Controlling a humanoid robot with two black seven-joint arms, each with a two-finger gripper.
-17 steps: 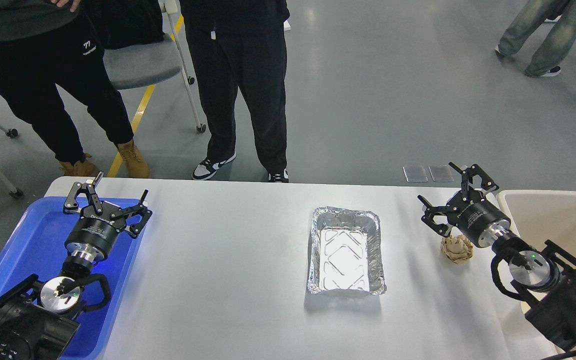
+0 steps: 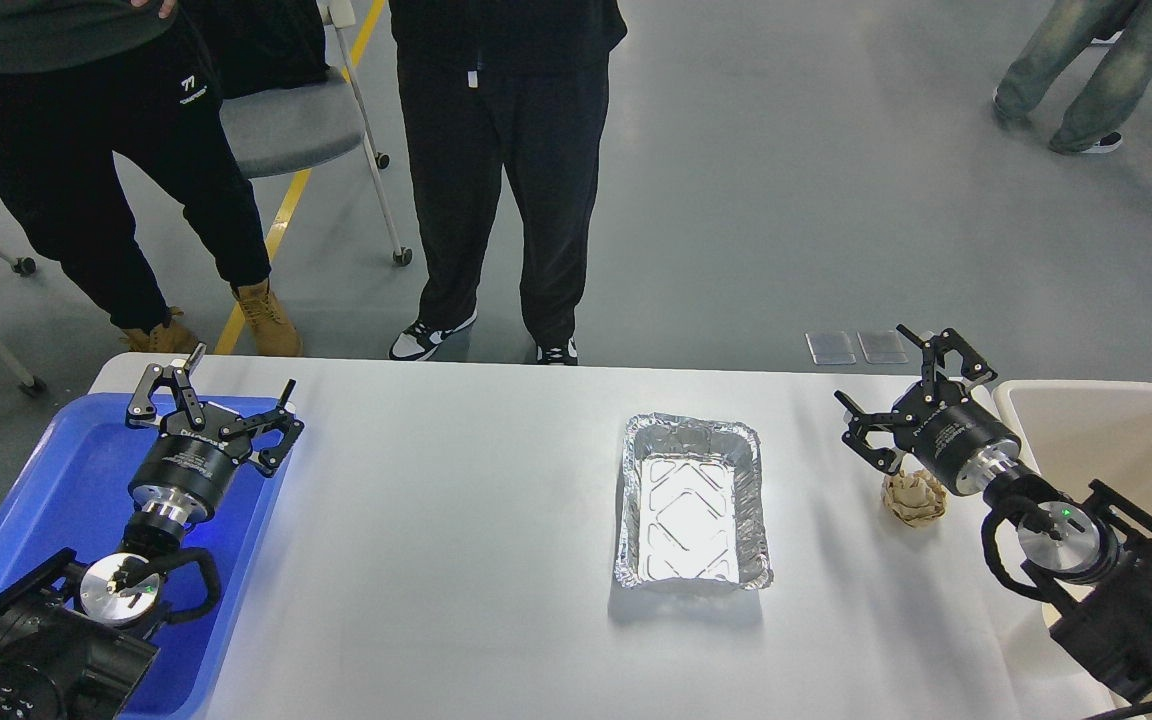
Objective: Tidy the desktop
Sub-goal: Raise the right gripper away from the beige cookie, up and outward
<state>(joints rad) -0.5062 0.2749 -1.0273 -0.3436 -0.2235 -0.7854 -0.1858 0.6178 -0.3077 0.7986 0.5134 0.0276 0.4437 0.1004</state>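
Observation:
The white desktop (image 2: 456,540) fills the lower part of the head view. An empty foil tray (image 2: 693,500) sits on it right of the middle. A crumpled brown paper ball (image 2: 915,497) lies on the desktop at the right. My right gripper (image 2: 904,388) is open and empty, hovering well above the desktop. My left gripper (image 2: 219,392) is open and empty, above the far right part of the blue plastic tray (image 2: 46,490) at the left edge.
A beige bin (image 2: 1126,450) stands at the right edge of the desktop. Two people in black trousers (image 2: 506,180) stand just beyond the far edge, beside a grey chair (image 2: 286,125).

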